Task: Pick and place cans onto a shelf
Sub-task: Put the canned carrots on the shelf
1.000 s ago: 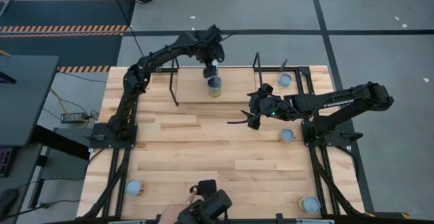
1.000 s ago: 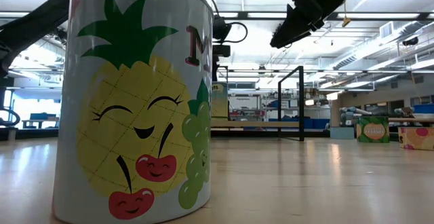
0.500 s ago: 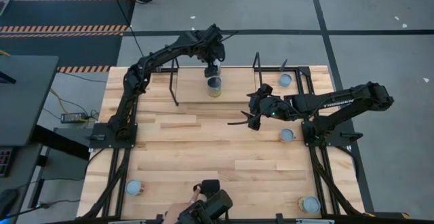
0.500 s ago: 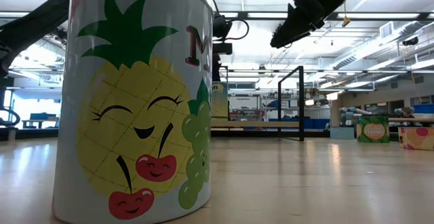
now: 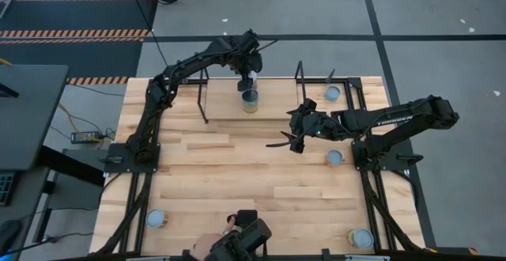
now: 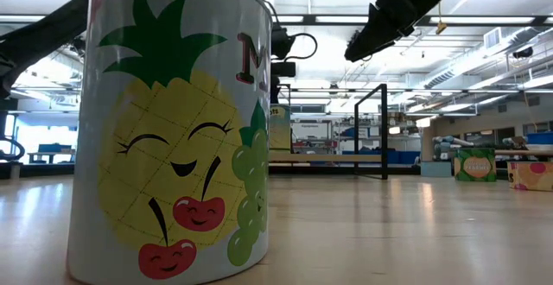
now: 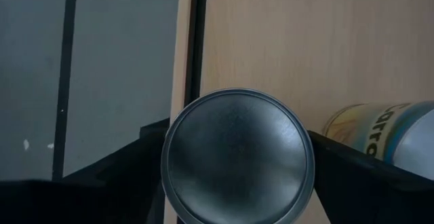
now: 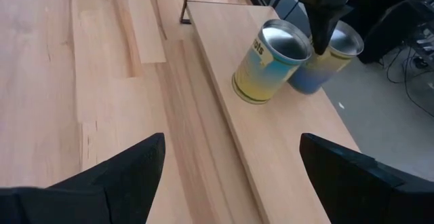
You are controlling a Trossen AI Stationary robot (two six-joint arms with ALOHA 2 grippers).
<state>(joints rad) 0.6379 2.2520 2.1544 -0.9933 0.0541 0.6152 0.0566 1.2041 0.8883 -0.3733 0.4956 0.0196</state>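
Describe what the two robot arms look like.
Both arms are matte black, jointed tubes on black bases. The right arm carries pale lettering along its forearm and a small green light near its gripper. The left arm has a thin black cable looping near its gripper.

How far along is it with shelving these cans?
Done: two cans stand on the shelf. In hand: the left gripper hangs open over the rear one; the right gripper hovers open mid-table. Left: at least three more cans on the tabletop.
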